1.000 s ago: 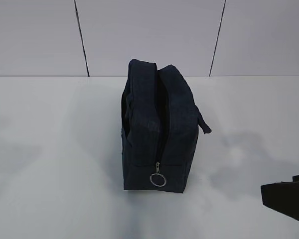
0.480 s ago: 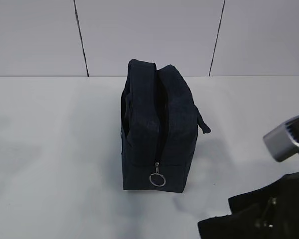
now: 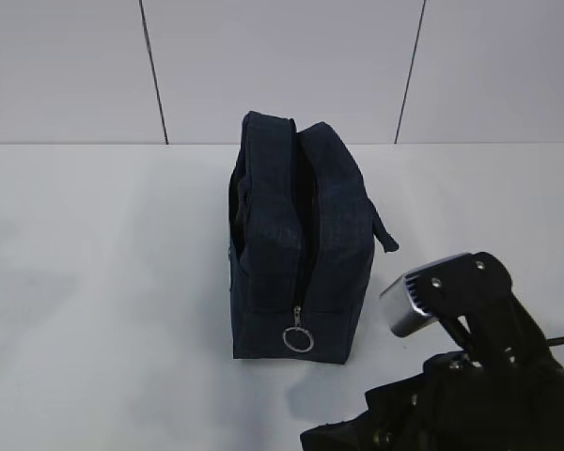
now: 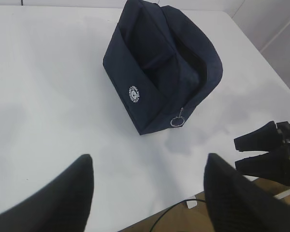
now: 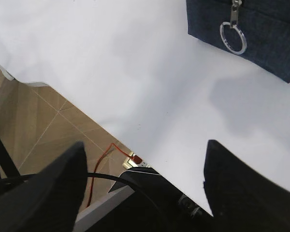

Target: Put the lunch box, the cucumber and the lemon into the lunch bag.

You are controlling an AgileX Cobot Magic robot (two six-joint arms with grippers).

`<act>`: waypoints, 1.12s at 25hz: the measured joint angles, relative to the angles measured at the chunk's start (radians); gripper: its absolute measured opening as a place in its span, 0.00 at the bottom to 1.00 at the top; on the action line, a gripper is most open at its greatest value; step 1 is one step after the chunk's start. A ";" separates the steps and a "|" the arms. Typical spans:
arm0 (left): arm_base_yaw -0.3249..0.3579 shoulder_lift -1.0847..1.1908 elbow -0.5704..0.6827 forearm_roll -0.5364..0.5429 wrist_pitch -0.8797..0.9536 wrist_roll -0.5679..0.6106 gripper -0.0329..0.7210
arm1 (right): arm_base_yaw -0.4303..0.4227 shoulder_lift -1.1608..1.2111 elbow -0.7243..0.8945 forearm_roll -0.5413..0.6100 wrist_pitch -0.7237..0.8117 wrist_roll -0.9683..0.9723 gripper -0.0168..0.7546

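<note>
Lunch bag [image 3: 301, 246]: boxy, dark navy woven fabric, standing mid-table [image 3: 94, 282] on a smooth white surface, top seam gaping, silver ring zipper pull [image 3: 298, 339] hanging at the near end; round white logo [image 4: 133, 94] on one side, loop handle [image 3: 383, 230] drooping on the other. Left gripper [image 4: 147, 191]: matte black fingers spread, empty, above the table's near edge. Right gripper [image 5: 145, 181]: likewise spread and empty, near the zipper end. Tan floor tiles [image 5: 34, 130], red cable [image 5: 102, 155] beyond the table edge.
</note>
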 joint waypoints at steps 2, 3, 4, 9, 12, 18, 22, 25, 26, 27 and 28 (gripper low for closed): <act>0.000 0.000 0.000 0.002 0.000 0.000 0.71 | 0.004 0.031 0.000 0.016 -0.020 0.002 0.77; 0.000 0.000 0.000 0.002 0.000 0.000 0.71 | 0.005 0.043 0.000 0.032 -0.023 0.002 0.77; 0.000 0.000 0.000 0.002 0.000 0.000 0.71 | 0.005 0.053 0.000 0.050 -0.027 0.002 0.77; 0.000 0.000 0.000 0.002 0.000 0.000 0.71 | 0.006 0.127 0.000 0.166 -0.053 -0.007 0.77; 0.000 0.000 0.000 0.002 0.000 0.000 0.71 | 0.006 0.164 -0.002 0.168 -0.065 -0.110 0.77; 0.000 0.000 0.000 0.004 0.000 0.000 0.71 | 0.045 0.176 -0.006 0.170 -0.215 -0.225 0.77; 0.000 0.000 0.000 0.006 0.000 0.000 0.71 | 0.144 0.178 -0.010 0.187 -0.367 -0.234 0.77; 0.000 0.000 0.000 0.014 0.000 0.000 0.71 | 0.225 0.201 -0.010 0.229 -0.482 -0.234 0.77; 0.000 0.000 0.000 0.019 0.000 0.000 0.71 | 0.250 0.212 -0.010 0.260 -0.525 -0.238 0.77; 0.000 0.000 0.000 0.023 0.000 0.000 0.71 | 0.271 0.224 -0.010 0.299 -0.566 -0.246 0.77; 0.000 0.000 0.000 0.025 0.000 0.000 0.71 | 0.287 0.234 -0.010 0.337 -0.619 -0.254 0.77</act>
